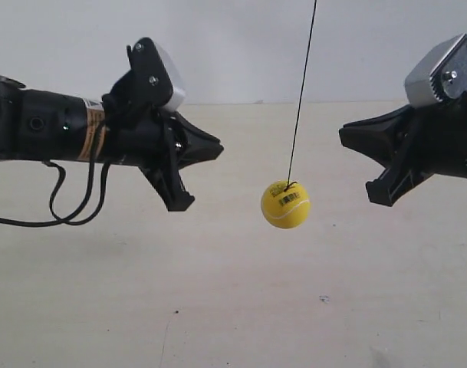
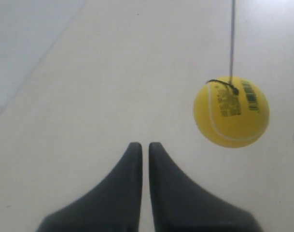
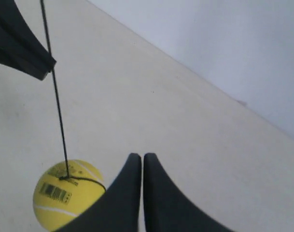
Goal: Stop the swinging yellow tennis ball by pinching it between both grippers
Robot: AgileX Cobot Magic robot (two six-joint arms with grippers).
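The yellow tennis ball (image 1: 285, 204) hangs on a thin dark string (image 1: 302, 92) over the table, barcode sticker facing the exterior camera. It sits between the two arms, a little below their pointed tips and touching neither. The gripper (image 1: 218, 147) of the arm at the exterior view's left points at it from one side, the gripper (image 1: 343, 135) of the other arm from the opposite side. My left gripper (image 2: 145, 145) is shut on nothing, with the ball (image 2: 231, 111) ahead and off to one side. My right gripper (image 3: 140, 155) is also shut, the ball (image 3: 64, 195) close beside its fingers.
A pale beige table (image 1: 218, 307) lies under everything, with a white wall (image 1: 233, 46) behind it. Black cables (image 1: 60, 207) droop from the arm at the exterior view's left. The other arm's black tip (image 3: 26, 48) shows in the right wrist view beyond the string.
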